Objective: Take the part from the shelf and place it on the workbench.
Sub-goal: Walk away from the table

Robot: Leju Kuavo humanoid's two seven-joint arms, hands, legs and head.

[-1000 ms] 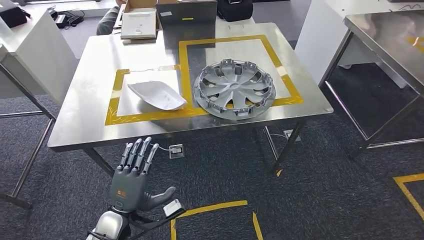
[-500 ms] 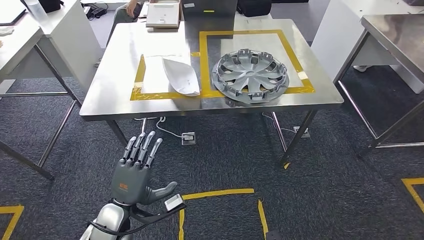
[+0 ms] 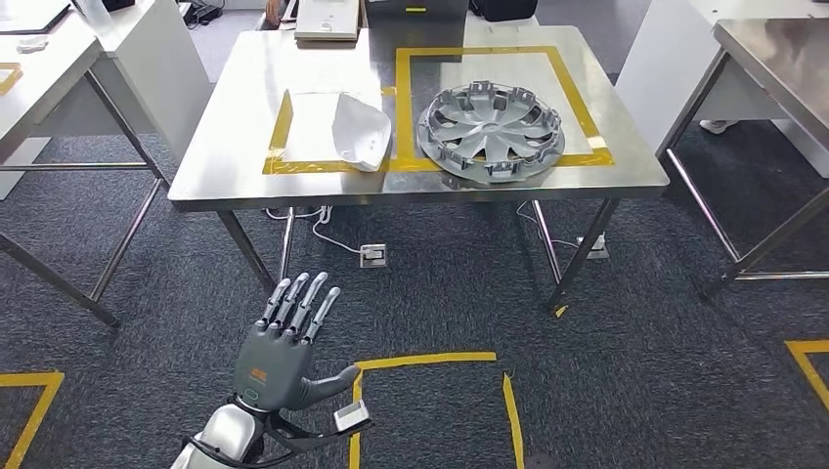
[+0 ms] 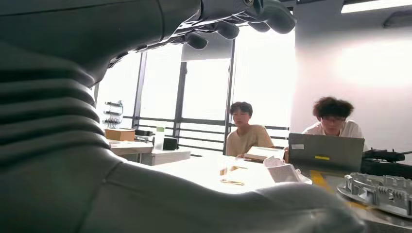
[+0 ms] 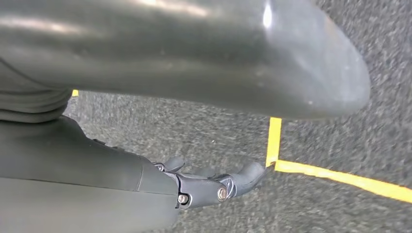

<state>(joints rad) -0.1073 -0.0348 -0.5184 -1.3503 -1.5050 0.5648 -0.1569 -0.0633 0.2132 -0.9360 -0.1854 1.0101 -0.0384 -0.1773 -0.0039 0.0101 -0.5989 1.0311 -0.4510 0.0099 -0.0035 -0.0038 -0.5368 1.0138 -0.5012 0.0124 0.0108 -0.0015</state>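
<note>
- The white part (image 3: 360,130) lies on the steel workbench (image 3: 225,166), in the upper middle of the head view, inside the smaller yellow tape rectangle (image 3: 277,137).
- Its long axis runs roughly from the top of the frame to the bottom, leaning slightly; the narrower end points toward the table's near edge, and that end touches or overlaps the tape line along the front.
- Just to its right, inside the larger yellow tape outline, a silver wheel cover (image 3: 490,130) lies flat; its near rim crosses the tape. Part and cover sit close together without clearly touching.
- The left hand (image 3: 283,347) shows at the lower left of the head view, over the dark carpet, well apart from the part and below the table's edge in the frame. Its fingers are stretched out straight, the thumb is spread to the side, and it holds nothing.
- An orange mark sits on the back of the left hand; its writing is too small to read.
- In the right wrist view, the right hand (image 5: 204,187) hangs above grey carpet crossed by yellow floor tape (image 5: 335,177); its fingers are opened out with nothing in them.
- In the left wrist view, two people (image 4: 248,131) sit behind the table, one behind a grey laptop (image 4: 325,151) bearing a small yellow sticker and a white label, neither readable.
</note>
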